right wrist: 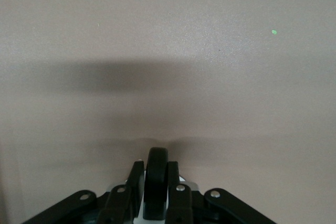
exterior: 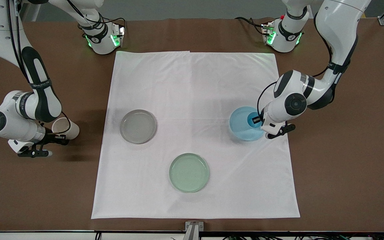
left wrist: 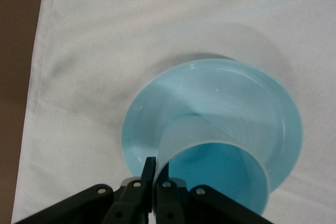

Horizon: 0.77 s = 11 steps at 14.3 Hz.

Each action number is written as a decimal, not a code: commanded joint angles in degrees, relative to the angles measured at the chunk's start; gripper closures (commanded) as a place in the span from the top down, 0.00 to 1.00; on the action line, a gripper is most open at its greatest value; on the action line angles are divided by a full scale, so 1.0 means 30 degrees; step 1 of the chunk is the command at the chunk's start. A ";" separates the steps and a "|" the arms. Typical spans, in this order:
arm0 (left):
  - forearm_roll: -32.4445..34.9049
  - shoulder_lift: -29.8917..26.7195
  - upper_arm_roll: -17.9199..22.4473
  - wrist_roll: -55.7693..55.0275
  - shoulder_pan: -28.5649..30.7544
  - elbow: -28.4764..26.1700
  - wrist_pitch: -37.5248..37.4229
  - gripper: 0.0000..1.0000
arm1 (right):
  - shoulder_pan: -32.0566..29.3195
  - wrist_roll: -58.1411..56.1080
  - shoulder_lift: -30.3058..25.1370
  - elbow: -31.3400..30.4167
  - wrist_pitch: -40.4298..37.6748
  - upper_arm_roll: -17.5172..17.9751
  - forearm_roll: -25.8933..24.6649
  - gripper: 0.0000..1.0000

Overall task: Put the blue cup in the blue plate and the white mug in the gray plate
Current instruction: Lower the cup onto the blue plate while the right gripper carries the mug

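Blue cup [left wrist: 220, 169], rim pinched by the clenched left gripper [left wrist: 153, 178], sits within the blue plate [exterior: 242, 128] at the left arm's end of the white cloth [exterior: 195, 100]. White mug [exterior: 66, 128], tilted and partly hidden by the right arm, is grasped at its black handle [right wrist: 156, 187] by the right gripper [right wrist: 156, 182] over bare brown desk [exterior: 345, 166]. Gray plate [exterior: 138, 126] lies toward the right arm's end; the pale green plate [exterior: 189, 172] lies nearest the front camera. No writing is legible.
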 commanded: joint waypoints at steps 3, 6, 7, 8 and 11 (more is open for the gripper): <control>0.0453 0.0378 -0.0122 -0.0281 0.0075 -0.0187 0.1407 0.03 | -0.0018 -0.0332 -0.0348 0.0792 -0.1598 0.0194 0.0269 0.10; 0.0453 0.0438 -0.0151 -0.0281 0.0074 -0.0187 0.1526 0.08 | 0.1062 -0.0127 -0.1343 0.2200 -0.4996 0.0194 0.0269 0.09; 0.0425 0.0438 -0.0151 -0.0281 0.0075 -0.0158 0.1526 0.12 | 0.1618 -0.0068 -0.1781 0.2202 -0.5411 0.0194 0.0269 0.09; 0.0424 0.0467 -0.0151 -0.0281 0.0104 -0.0157 0.1526 0.28 | 0.2320 0.0425 -0.2047 0.2173 -0.5560 0.0194 0.0298 0.09; 0.0424 0.0322 -0.0151 -0.0369 0.0104 -0.0011 0.1497 1.00 | 0.4925 0.4345 -0.2137 0.2086 -0.5942 0.0194 0.0298 0.09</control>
